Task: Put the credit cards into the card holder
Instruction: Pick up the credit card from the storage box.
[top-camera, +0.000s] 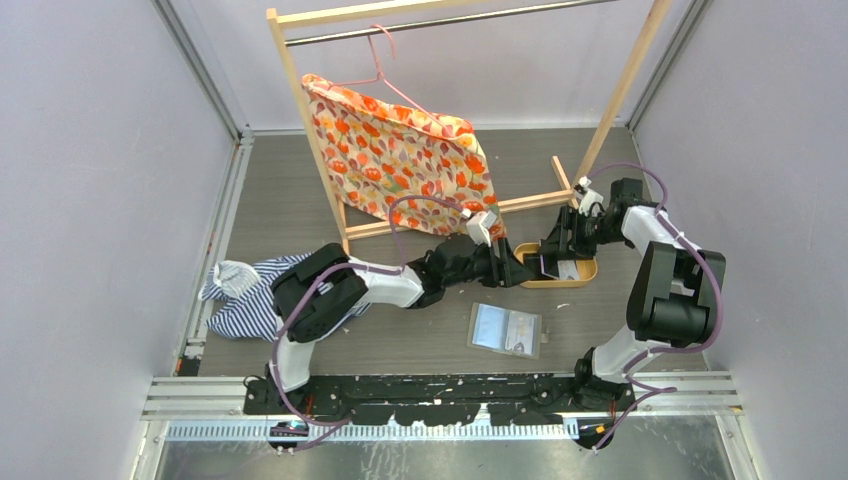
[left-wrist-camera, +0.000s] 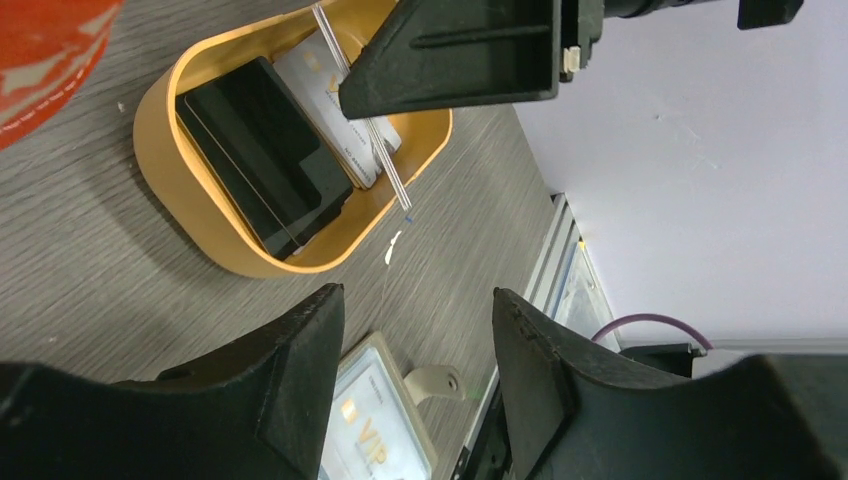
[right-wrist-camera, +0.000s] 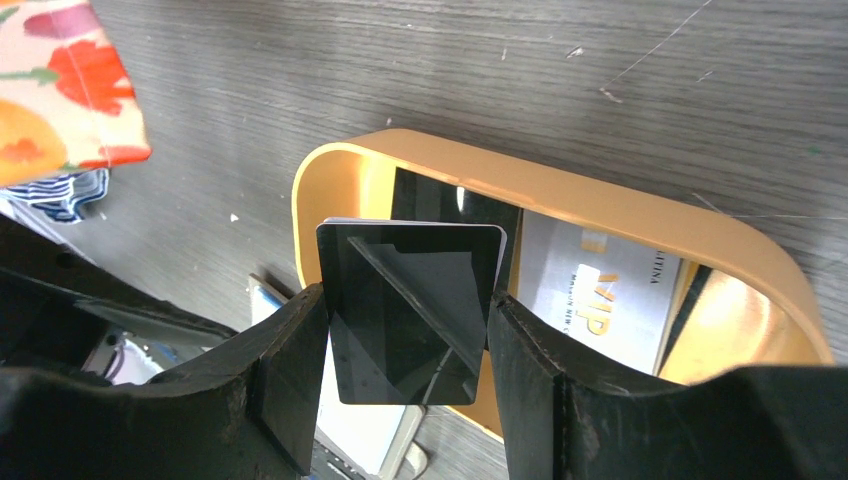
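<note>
R gripper (right-wrist-camera: 408, 300) hangs over the tray (right-wrist-camera: 560, 180). Its jaws are clamped on the two side edges of a black card (right-wrist-camera: 410, 335), which stands upright btw. the fingers. A pale card (right-wrist-camera: 420, 221) sits flat behind it; in the R wrist view only its top edge shows. In the L wrist view both appear edge-on, as thin lines going down toward the tray. I cannot tell if their lower ends touch the tray floor.

L gripper (left-wrist-camera: 418, 300) is just beside the tray's left end, above the table (top-camera: 300, 190). Its jaws stand apart w/ nothing btw. them; through the gap one sees bare table and a part of the holder (top-camera: 505, 330).

More cards are in the tray. A dark card (left-wrist-camera: 265, 150) leans in the left part, w/ another thin card edge close against it. A white VIP card (right-wrist-camera: 590, 300) lies in the right part.

The holder lies open and flat on the table, near the tray but not touching it, on the side toward the arm bases. A sleeved card (left-wrist-camera: 375, 440) w/ gold "VIP" letters is in its clear pocket, and the snap tab (left-wrist-camera: 435, 382) sticks out at one side.

Behind stands a wooden rack (top-camera: 300, 120) w/ a floral cloth (top-camera: 400, 155) on a hanger. A striped cloth (top-camera: 245, 300) lies by the L arm.
</note>
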